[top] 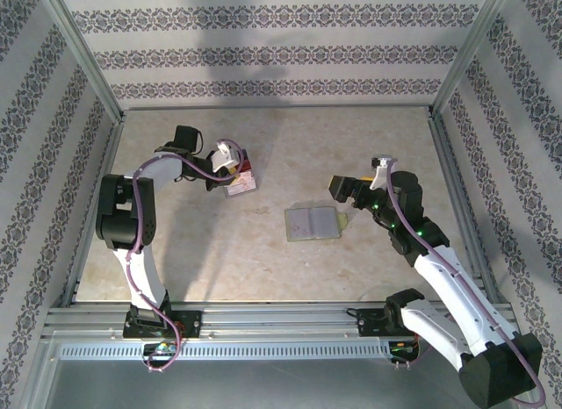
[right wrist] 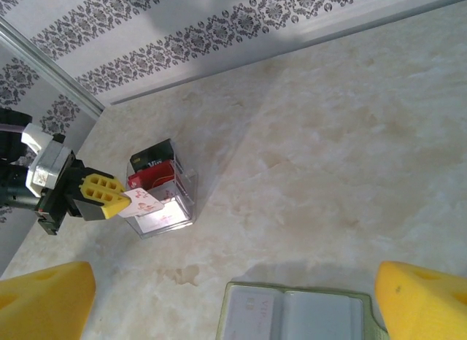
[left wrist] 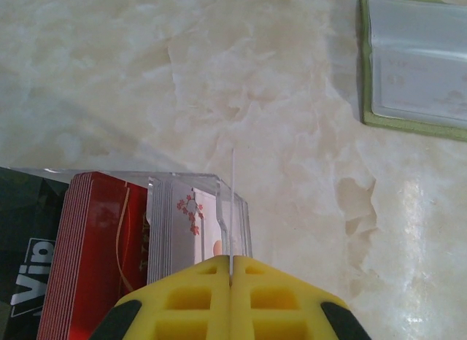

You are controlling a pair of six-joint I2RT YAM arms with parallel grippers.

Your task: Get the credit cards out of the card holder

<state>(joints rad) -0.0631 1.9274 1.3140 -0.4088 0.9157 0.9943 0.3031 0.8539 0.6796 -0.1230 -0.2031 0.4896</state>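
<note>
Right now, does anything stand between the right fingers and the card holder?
Nothing visible does. The right fingers hang open by the holder's right end, only bare table between. The left fingers pinch a card at the box, aside.

1. Setting: a robotics test cell of the laboratory kind.
2. Silver aluminium frame rail [top: 263,321] at 6 o'clock carries two white-and-black robot arms [top: 140,269].
3. Grey damask-striped wall panels [top: 263,53] at 9, 12 and 3 o'clock box in a beige marble-patterned tabletop [top: 263,269].

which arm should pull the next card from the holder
Right, likely: the right gripper hangs open by the card holder; the left gripper is shut on a card over the clear box.
</note>
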